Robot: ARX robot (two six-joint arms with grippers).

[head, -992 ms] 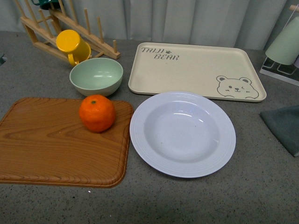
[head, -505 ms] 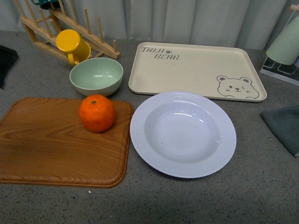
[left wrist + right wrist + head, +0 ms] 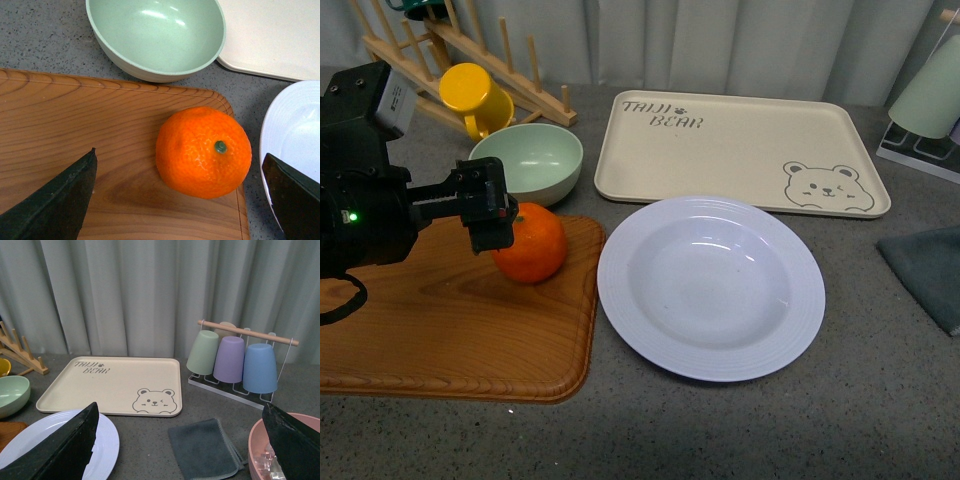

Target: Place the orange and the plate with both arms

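Plainly round, the orange [image 3: 202,152] shows a green stem dimple.

A: Backdrop?
B: Pale grey-green curtain [image 3: 150,290], hung in vertical pleats, spans the whole rear

A: Surface?
B: Grey speckled tabletop [image 3: 880,420], matte, runs back to the curtain's hem

A: Fixtures at the back?
B: 2 racks. Slanted wooden peg rack [image 3: 510,60] far left in the front view. Cup stand [image 3: 250,333] far right, wooden top bar, 4 cups mouth-down beneath it: green cup [image 3: 202,352], purple cup [image 3: 230,360], blue cup [image 3: 260,368], beige cup behind

A: Light?
B: Soft and even. Shadows on the tabletop faint, darker bands only in the curtain folds
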